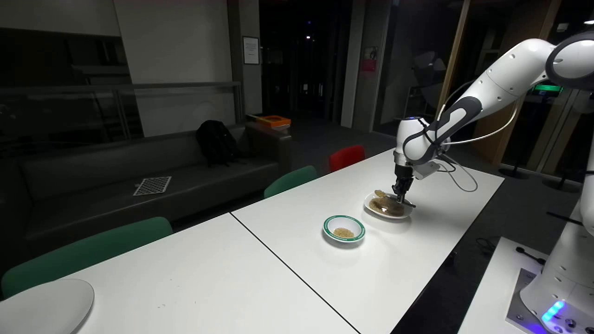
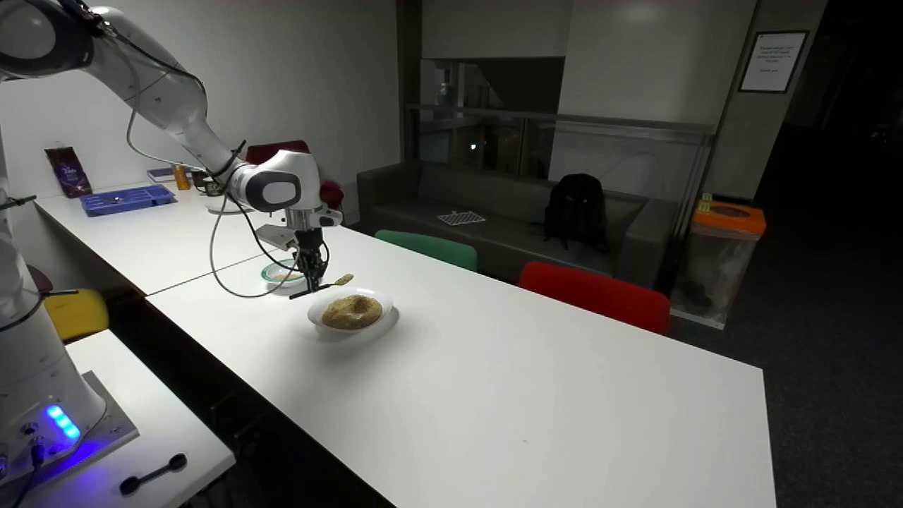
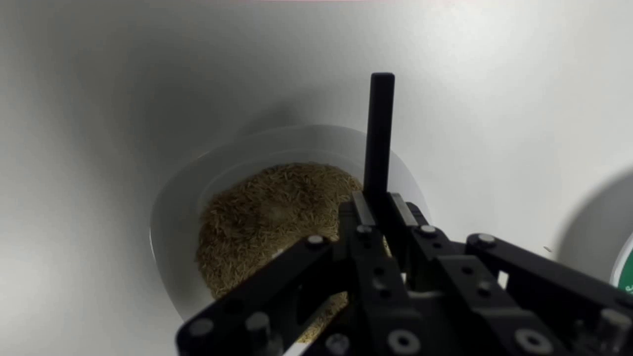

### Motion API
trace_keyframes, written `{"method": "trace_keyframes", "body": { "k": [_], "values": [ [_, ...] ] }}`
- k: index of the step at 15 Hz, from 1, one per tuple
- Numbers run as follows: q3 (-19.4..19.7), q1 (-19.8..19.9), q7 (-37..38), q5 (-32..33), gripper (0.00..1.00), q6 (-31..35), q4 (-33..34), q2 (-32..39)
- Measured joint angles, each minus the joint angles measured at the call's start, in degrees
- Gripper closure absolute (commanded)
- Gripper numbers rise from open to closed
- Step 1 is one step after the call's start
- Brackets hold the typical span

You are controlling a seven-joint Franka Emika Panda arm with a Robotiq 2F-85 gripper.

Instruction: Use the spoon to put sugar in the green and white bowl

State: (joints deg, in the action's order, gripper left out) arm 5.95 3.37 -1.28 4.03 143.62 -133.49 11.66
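My gripper [image 1: 402, 197] is shut on the dark handle of the spoon [image 3: 380, 128], which sticks out past the fingertips in the wrist view. In an exterior view the spoon's head [image 2: 344, 280] carries a small tan heap and hangs above the white dish [image 2: 386, 302]. That dish holds the sugar [image 3: 282, 207], a brownish mound of slender grains with a shallow dip. Beside it stands the green and white bowl [image 1: 344, 223], with a small tan pile inside; the wrist view shows only its edge [image 3: 628, 274]. The spoon's head is hidden in the wrist view.
A white plate [image 1: 46, 304] lies at the table's near corner in an exterior view. A blue tray [image 2: 127, 200], an orange bottle [image 2: 181, 177] and a dark packet [image 2: 68, 171] stand at the far end. Green [image 2: 427, 248] and red [image 2: 596, 295] chairs line the table's side.
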Motion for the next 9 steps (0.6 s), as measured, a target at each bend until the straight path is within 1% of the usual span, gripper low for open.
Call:
{"method": "trace_keyframes", "body": {
  "k": [3,4,9],
  "values": [
    [0.0,0.0,0.0,0.0,0.88,0.0,0.0,0.0],
    [0.0,0.0,0.0,0.0,0.97,0.0,0.0,0.0],
    [-0.2,-0.1,0.0,0.0,0.97,0.0,0.0,0.5]
  ]
}}
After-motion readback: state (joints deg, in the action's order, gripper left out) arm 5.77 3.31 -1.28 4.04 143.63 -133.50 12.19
